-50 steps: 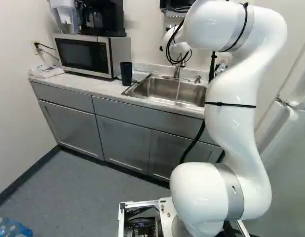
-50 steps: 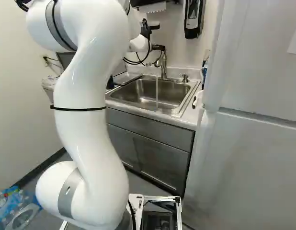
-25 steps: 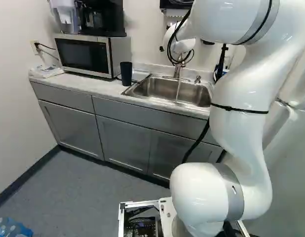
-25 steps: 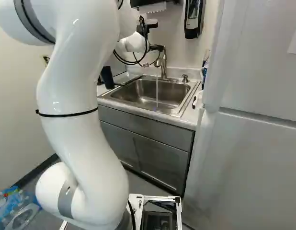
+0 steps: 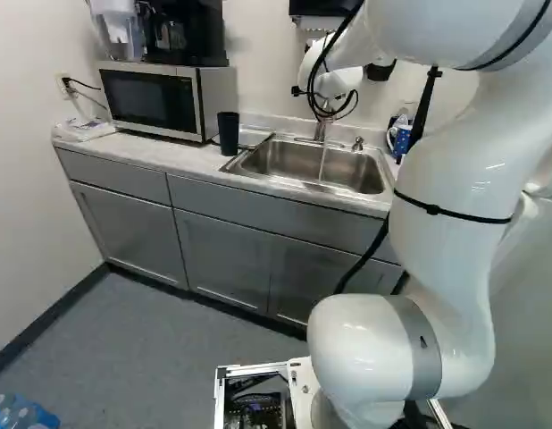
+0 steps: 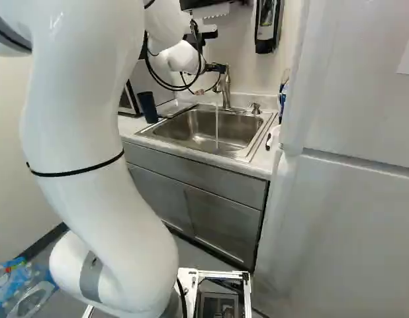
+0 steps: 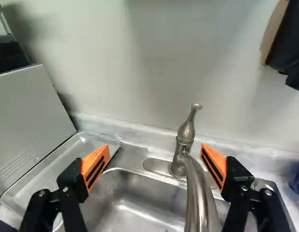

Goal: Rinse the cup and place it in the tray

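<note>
By the faucet (image 6: pixel 226 89), my gripper (image 6: pixel 214 75) shows at the end of the arm in the right base view. In the wrist view the gripper (image 7: pixel 155 153) is open, its orange-padded fingers wide apart with nothing held; the faucet (image 7: pixel 184 145) rises beyond and between them. Water (image 6: pixel 216 126) runs in a thin stream into the metal sink (image 6: pixel 201 129). The dark cup (image 5: pixel 228 134) stands upright on the counter beside the sink, on the microwave's side. A shallow metal tray (image 7: pixel 28 186) lies alongside the sink, partly behind one finger.
The microwave (image 5: pixel 155 98) stands on the counter (image 5: pixel 182 159), with a coffee maker on top. A soap dispenser (image 6: pixel 268 23) hangs on the wall. The tall white refrigerator (image 6: pixel 350 185) flanks the sink's other side. Bottled water (image 6: pixel 22 285) lies on the floor.
My upper arm has swung rightward in the left base view and leftward in the right one. The wrist has shifted slightly beside the faucet. The base, cup and running water look unchanged.
</note>
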Available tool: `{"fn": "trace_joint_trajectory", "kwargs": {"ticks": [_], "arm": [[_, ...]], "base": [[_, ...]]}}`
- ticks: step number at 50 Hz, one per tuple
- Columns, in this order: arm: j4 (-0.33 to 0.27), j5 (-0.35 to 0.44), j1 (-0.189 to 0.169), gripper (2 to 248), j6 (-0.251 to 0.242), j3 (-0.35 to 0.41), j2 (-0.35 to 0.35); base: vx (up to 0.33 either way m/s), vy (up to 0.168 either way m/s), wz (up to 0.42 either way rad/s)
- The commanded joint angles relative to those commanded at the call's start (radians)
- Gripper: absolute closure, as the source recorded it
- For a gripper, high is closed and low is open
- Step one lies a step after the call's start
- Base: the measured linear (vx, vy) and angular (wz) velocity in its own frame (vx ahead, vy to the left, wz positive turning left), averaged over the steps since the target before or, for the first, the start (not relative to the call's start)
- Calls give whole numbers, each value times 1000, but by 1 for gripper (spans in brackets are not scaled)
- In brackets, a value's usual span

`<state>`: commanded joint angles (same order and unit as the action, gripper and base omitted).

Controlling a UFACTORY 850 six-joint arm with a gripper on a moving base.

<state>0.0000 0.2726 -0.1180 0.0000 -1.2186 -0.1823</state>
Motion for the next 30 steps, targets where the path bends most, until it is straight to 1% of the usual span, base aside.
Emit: {"fn": "trace_joint_trajectory", "kwargs": {"ticks": [30], "arm": [[0,-93,-23,3,0,161,153]], "base": [[0,0,0]]}}
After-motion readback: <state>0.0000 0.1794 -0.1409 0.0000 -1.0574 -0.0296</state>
